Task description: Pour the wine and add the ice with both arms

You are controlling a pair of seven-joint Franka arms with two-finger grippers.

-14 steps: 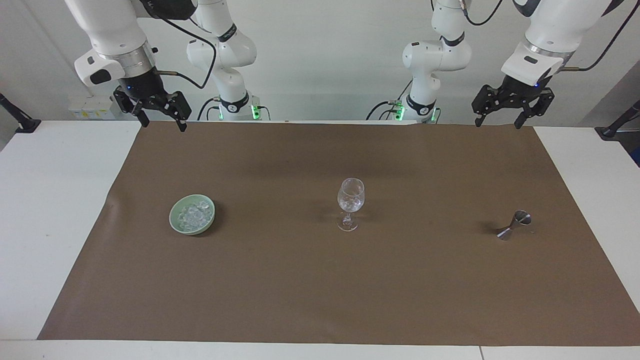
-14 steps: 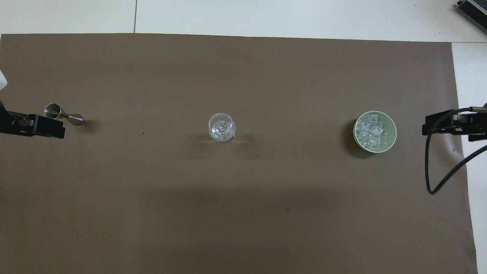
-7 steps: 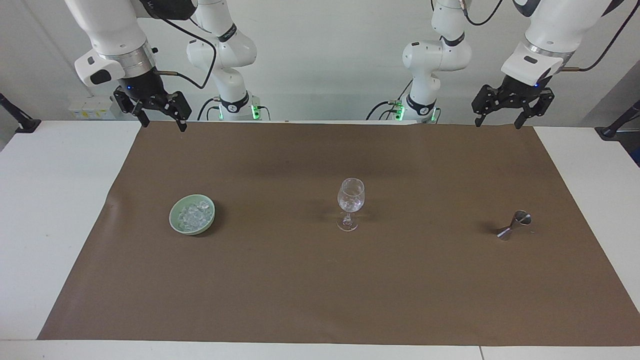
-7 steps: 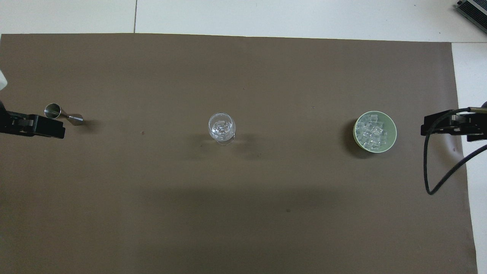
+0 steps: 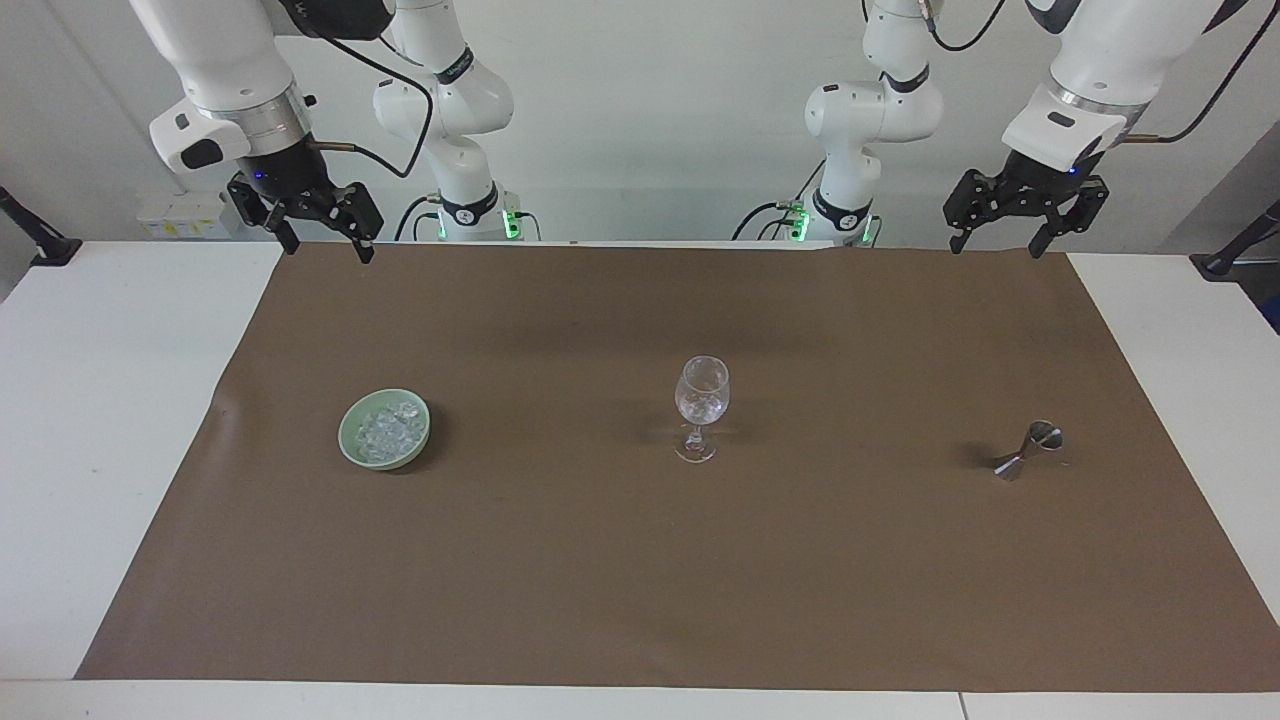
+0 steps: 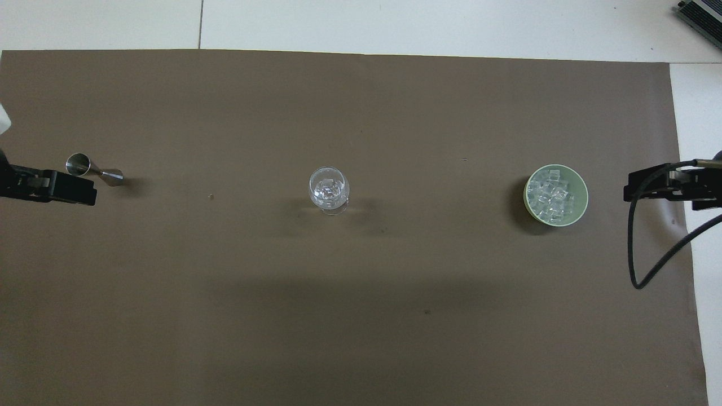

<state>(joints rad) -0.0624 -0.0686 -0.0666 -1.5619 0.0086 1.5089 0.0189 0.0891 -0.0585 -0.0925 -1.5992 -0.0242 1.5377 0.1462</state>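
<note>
On the brown mat [image 5: 640,560] covering the bench [image 5: 90,400], the stemmed glass [image 5: 701,405] stands upright at centre. The pale green bowl [image 5: 352,446] of ice [image 5: 388,430] sits at nine o'clock from it in the facing view, the steel jigger [image 5: 1028,450] at three. The right claw [image 5: 320,240] and left claw [image 5: 1000,235] hang raised over the mat's two sides, about midway front to back, both spread wide and holding nothing.
</note>
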